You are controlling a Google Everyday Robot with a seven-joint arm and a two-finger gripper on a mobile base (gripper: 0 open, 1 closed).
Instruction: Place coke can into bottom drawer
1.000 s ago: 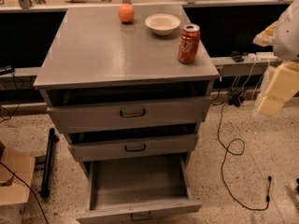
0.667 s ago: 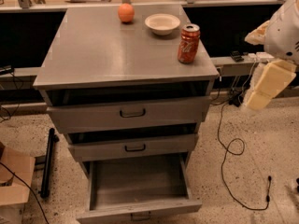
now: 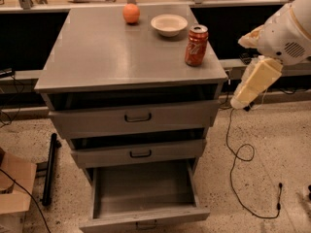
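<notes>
Cabinet (image 3: pixel 112 52): grey, three drawers; the two upper ones stand slightly ajar, which is no obstacle to the task.
Bottom drawer (image 3: pixel 143 186): pulled out toward 6 o'clock, floor bare, ready to receive the can.
Arm (image 3: pixel 286 33): white housing at 3 o'clock of the frame, off the cabinet's right edge.
Gripper (image 3: pixel 252 84): pale, hanging toward 7 o'clock from the arm, beside the cabinet and above the level of its top, well apart from the can; whether it is apart or together cannot be told.
Coke can (image 3: pixel 196 45): upright on the cabinet top at about 3 o'clock from the top's centre, near the right edge, not held.
Bowl (image 3: pixel 168 24): at 11 o'clock of the can, near it.
Orange (image 3: pixel 131 13): at 10 o'clock of the can, beyond the bowl.
Step in hand (a judgement): the reach for the can. Stay above the top, come in from 3 o'clock, take the can about mid-body, and stay clear of the bowl.
Hidden or unclear: the arm is cut off at the right edge; the drawer's front handle is cropped at the bottom; the upper drawers' insides are dark.
</notes>
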